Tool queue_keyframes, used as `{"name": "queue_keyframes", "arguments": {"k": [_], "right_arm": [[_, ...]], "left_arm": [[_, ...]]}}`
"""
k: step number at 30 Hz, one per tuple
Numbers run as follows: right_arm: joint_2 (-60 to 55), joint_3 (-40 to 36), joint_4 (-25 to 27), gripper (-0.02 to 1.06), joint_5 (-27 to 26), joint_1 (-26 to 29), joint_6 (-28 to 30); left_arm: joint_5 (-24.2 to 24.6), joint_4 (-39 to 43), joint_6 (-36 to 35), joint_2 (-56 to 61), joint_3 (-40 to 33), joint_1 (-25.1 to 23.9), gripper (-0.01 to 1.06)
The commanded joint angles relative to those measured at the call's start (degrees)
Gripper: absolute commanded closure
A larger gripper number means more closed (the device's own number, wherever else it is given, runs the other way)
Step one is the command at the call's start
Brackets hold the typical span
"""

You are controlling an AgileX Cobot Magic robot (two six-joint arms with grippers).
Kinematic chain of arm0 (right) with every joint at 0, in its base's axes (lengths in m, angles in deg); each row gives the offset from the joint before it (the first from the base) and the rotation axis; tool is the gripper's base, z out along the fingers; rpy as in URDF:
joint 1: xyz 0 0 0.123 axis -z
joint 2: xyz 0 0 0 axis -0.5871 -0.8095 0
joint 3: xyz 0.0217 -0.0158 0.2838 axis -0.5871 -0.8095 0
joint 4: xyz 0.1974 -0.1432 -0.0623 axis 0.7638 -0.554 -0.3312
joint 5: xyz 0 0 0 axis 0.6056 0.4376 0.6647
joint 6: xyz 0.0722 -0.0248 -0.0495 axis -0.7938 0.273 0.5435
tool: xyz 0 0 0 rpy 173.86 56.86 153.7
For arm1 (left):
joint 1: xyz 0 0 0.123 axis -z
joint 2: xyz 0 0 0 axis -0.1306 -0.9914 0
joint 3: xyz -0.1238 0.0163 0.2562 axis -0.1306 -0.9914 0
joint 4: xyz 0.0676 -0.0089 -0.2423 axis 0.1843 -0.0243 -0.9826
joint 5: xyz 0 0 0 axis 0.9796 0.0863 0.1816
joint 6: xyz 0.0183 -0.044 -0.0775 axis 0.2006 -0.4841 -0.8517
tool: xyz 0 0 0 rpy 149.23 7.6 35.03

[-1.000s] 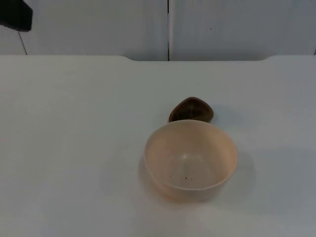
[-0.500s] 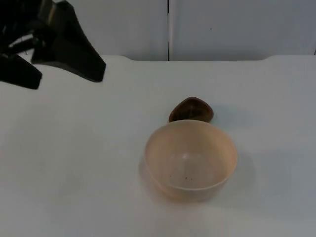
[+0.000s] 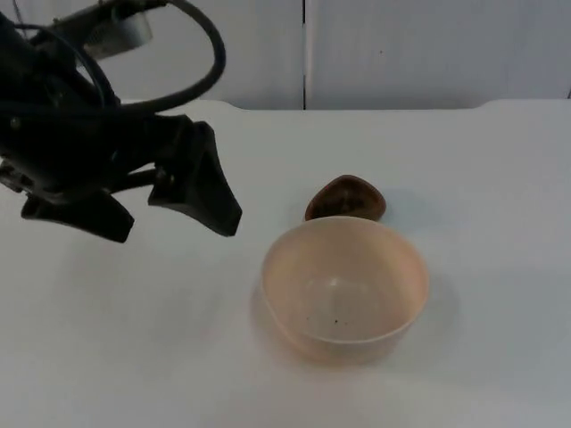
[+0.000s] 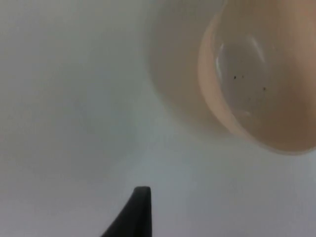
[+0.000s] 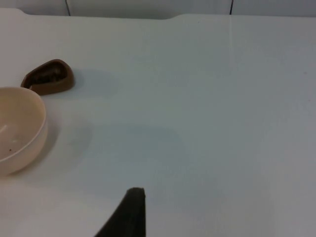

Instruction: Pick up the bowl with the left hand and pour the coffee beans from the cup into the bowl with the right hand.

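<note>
Count on the white worktop (image 3: 107, 357):
- Bowl (image 3: 343, 290): 1, beige, upright, with a few dark specks inside.
- Cup (image 3: 346, 199): 1, dark brown, just behind the bowl, with dark contents seen from the right wrist.
- Claws: 1 in the top view, the left claw (image 3: 174, 227), with its two fingers spread apart.

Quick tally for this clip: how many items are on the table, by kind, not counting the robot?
Bowl, beige, no beans in it: 1
Cup, brown, just behind the bowl, dark contents showing in the right wrist view: 1
Total: 2
</note>
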Motion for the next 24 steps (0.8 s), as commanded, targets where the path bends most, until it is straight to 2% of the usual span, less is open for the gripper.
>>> {"name": "queue_keyframes", "arguments": {"k": [1,13,24], "right_arm": [[0.22,-0.13,-0.36,-0.01,-0.20,0.30,0.62],[0.22,-0.13,-0.36,-0.01,-0.20,0.30,0.62],[0.22,-0.13,-0.36,-0.01,-0.20,0.30,0.62]], "left_arm": [[-1.06,-1.13,-0.08,-1.26,0.31,0.36,0.05],[-0.68,-1.28,-0.98,-8.42,6.24,1.99,0.05],[-1.98,-0.98,-7.96,-18.52,12.11,4.59,0.05]]}}
